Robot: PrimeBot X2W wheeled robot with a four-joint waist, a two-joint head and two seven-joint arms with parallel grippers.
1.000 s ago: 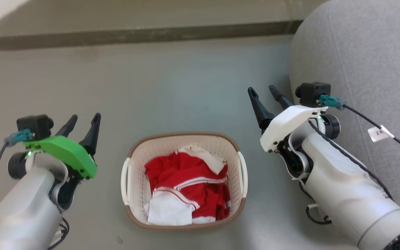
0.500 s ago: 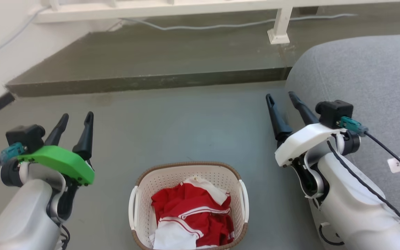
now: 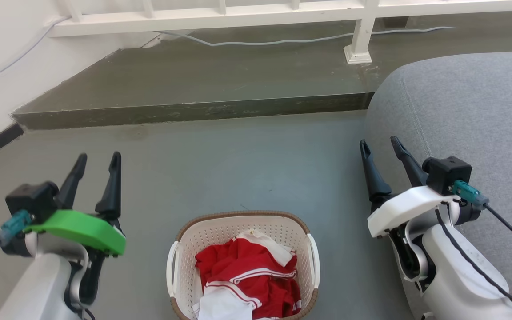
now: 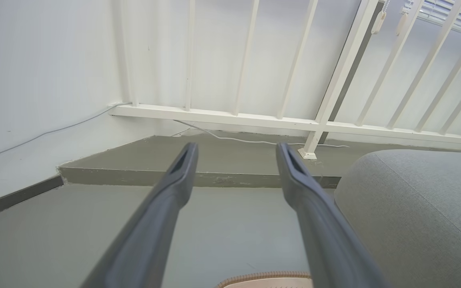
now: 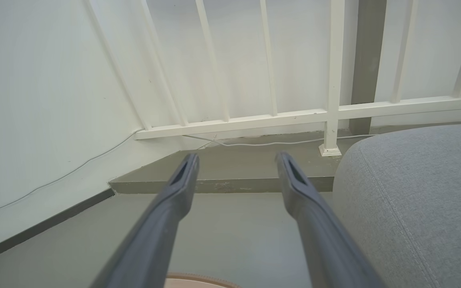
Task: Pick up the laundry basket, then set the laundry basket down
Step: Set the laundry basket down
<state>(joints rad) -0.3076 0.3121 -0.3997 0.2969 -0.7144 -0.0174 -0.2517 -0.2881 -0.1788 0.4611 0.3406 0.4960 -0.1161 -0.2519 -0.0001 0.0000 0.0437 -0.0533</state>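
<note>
Laundry basket [image 3: 202, 240] at the bottom middle of the head view, down on the grey floor [image 3: 238, 155], with red and white clothes [image 3: 247, 275] inside. Left gripper [image 3: 99, 156] at lower left, off to the side of the basket, not touching it, jaws spread wide with nothing in them. Right gripper [image 3: 378, 142] at right, beside the grey sofa [image 3: 460, 111], jaws spread too, nothing in them. Brown basket rim peeking in at the bottom edge of both wrist views. White railing [image 3: 256, 13] across the top.
</note>
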